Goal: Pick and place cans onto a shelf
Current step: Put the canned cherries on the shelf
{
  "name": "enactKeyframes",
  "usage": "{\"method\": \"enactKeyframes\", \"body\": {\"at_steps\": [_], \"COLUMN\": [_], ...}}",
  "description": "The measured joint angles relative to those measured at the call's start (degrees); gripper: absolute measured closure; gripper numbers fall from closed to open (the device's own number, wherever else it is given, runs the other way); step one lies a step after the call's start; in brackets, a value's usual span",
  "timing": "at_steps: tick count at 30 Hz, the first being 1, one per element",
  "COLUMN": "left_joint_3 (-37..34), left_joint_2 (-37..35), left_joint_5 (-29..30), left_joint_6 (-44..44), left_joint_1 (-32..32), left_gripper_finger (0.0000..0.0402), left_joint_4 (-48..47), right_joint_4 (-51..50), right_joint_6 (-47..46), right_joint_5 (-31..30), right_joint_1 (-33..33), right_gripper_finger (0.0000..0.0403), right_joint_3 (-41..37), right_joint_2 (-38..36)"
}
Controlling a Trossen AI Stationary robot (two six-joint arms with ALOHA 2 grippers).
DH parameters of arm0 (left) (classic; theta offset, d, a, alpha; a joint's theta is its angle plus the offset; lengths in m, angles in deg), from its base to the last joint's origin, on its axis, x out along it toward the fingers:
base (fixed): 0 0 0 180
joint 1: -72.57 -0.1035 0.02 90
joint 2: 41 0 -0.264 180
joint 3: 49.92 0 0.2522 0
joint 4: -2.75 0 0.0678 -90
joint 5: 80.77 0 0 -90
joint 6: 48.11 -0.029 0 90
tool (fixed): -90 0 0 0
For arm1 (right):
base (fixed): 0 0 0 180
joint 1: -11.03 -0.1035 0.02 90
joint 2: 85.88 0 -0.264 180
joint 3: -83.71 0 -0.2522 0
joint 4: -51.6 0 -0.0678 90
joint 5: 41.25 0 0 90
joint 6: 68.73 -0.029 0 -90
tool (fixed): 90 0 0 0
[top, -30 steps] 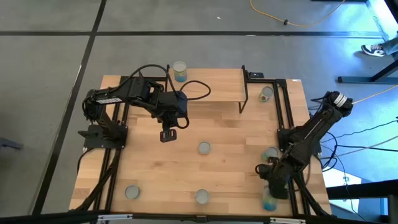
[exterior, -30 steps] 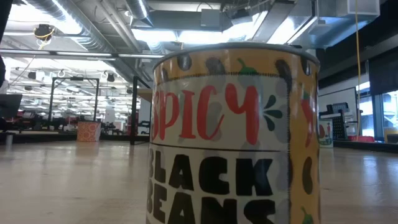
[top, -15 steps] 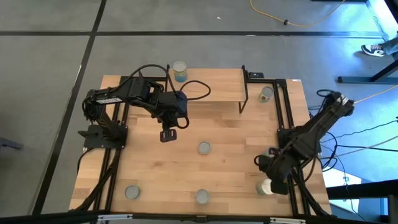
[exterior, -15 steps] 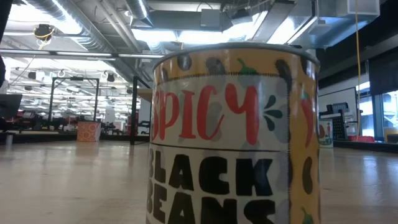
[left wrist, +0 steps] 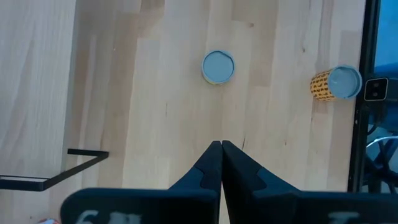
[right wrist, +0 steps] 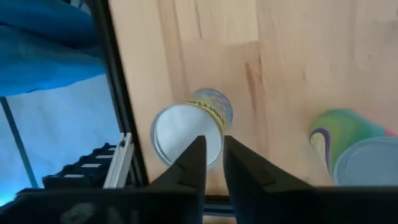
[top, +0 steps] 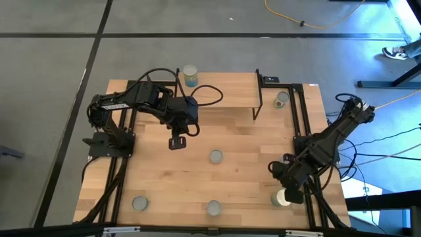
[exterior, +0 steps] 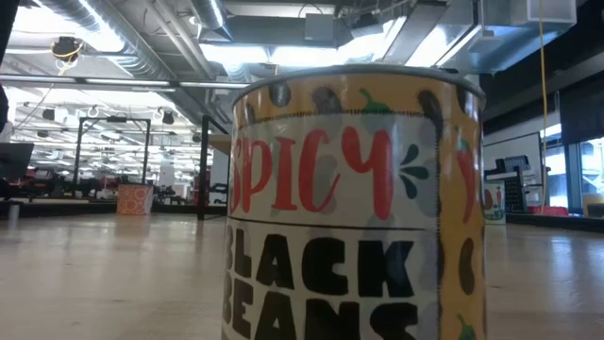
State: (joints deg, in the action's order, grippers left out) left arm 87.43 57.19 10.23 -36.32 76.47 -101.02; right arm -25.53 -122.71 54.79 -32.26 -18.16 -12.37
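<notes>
Cans are scattered over the worktop point(top: 164, 178), and the one nearest the right gripper now is the yellow-labelled can point(top: 281, 197) standing upright near the right front corner, close to the worktop's edge rail. The right gripper point(top: 291, 192) hangs over it, fingers point(right wrist: 194, 163) drawn narrow with only a slim gap, holding nothing; in the right wrist view the silvery lid sits just beyond the fingertips, off to one side of the gap. A good grasp likely calls for spreading the fingers wider than the lid first, centring the gap over the can, then descending straight so neither tip clips the rim and tips it toward the rail. A green-and-purple can point(right wrist: 351, 146) stands near, so the approach should stay clear of it. The shelf point(top: 217, 89) lies well apart at the far side, so a firm hold low on the body would suit the long carry. The left gripper point(top: 177, 141) waits above mid-worktop with fingers pressed together, empty, a can point(top: 216, 157) lying beyond it.
</notes>
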Motion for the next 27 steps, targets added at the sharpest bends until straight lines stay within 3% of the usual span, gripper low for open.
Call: {"method": "enactKeyframes", "body": {"at_steps": [6, 11, 27], "left_joint_3": [0.00, 0.00, 0.00], "left_joint_2": [0.00, 0.00, 0.00], "left_joint_5": [0.00, 0.00, 0.04], "left_joint_6": [0.01, 0.07, 1.36], "left_joint_1": [-0.01, 0.00, 0.00], "left_gripper_finger": [0.0401, 0.0401, 0.0401], "left_joint_4": [0.00, 0.00, 0.02], "right_joint_4": [1.82, 4.20, 10.43], "right_joint_6": [0.31, 0.66, 0.57], "right_joint_5": [0.97, 3.96, 4.57], "right_joint_1": [-0.27, -1.14, -1.86], "right_gripper_finger": [0.0308, 0.0305, 0.0304], "right_joint_3": [-3.18, -5.97, -12.58], "right_joint_2": [0.00, -0.02, -0.02]}}
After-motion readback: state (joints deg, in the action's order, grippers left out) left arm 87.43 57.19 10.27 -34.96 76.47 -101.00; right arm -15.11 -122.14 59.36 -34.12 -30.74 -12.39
